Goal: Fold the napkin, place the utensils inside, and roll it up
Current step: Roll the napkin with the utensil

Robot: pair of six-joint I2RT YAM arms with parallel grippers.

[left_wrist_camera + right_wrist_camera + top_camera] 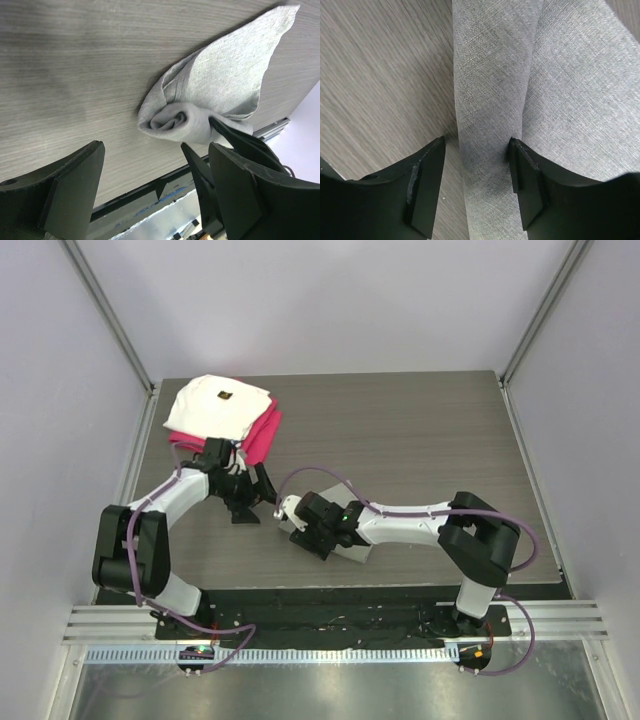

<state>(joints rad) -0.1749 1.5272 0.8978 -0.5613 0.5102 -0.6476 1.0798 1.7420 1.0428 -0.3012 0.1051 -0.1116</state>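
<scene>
L arm (165, 502): elbow bent, reaches fwd + to right, wrist low. L gripper (142, 149): fingers wide apart, nothing btwn. R arm (410, 524): stretched out flat to left, wrist low. R gripper (476, 150): fingers apart, tips point down. Both grippers near each other, mid-front.

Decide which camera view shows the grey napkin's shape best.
Left wrist: the napkin shows nearly whole, its rolled end and pointed loose corner. Top external shows only slivers beneath the right arm. Right wrist shows close-up weave inside the right gripper.
</scene>
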